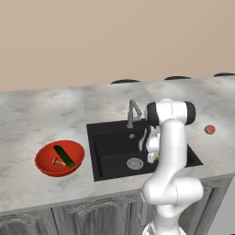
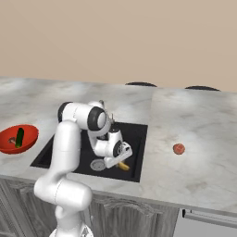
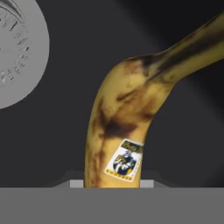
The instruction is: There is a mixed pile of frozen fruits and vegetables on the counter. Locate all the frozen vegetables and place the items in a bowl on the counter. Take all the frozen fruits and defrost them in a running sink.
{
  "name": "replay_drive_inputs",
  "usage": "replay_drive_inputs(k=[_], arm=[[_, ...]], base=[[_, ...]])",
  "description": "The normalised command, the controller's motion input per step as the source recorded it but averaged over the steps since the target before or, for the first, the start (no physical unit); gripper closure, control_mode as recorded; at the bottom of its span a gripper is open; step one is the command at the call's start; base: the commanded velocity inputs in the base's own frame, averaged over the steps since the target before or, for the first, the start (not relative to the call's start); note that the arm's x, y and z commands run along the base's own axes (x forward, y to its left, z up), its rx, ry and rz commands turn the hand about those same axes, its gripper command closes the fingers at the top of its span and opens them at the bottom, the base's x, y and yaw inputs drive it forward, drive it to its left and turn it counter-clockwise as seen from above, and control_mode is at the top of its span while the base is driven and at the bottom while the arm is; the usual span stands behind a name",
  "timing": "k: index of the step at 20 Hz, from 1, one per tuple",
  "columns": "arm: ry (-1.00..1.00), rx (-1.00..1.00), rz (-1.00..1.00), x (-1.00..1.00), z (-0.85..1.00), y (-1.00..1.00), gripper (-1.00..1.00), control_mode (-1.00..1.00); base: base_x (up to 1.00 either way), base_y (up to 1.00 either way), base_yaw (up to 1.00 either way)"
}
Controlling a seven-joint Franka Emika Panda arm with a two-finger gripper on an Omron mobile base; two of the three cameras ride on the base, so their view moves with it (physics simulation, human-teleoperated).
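Note:
My gripper (image 2: 121, 162) reaches down into the black sink (image 2: 134, 134) and is shut on the yellow banana (image 3: 127, 113). The banana (image 2: 124, 166) lies low over the basin floor, just right of the round silver drain (image 2: 97, 165). In the hand view it rises from between my fingertips (image 3: 146, 183), brown-spotted, with a sticker. The small red fruit (image 2: 178, 148) rests on the counter (image 2: 194, 176) right of the sink. The red bowl (image 1: 43, 158) on the left holds the green cucumber (image 1: 64, 156) and the pale mushroom (image 1: 57, 161).
The grey bent faucet (image 1: 133, 112) stands at the sink's back edge, close to my arm's elbow. Dark rounded shapes (image 1: 125, 81) sit along the counter's far edge. Grey cabinet doors (image 1: 92, 213) run below the counter.

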Motion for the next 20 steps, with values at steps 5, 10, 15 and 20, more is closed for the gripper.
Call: replay_drive_inputs(k=[5, 10, 15, 20], arm=[[0.12, 0.02, 0.0, 0.24, -0.26, -0.17, 1.0, -1.0], [0.08, 0.02, 0.0, 0.13, -0.25, -0.09, 1.0, -1.0], [0.06, 0.01, 0.0, 0.02, -0.1, 0.0, -1.0, -1.0], [0.01, -0.02, -0.04, -0.01, 0.07, 0.0, -1.0, -1.0]], base=[[0.0, 0.0, 0.0], [0.0, 0.0, 0.0], [0.0, 0.0, 0.0], [0.0, 0.0, 0.0]])
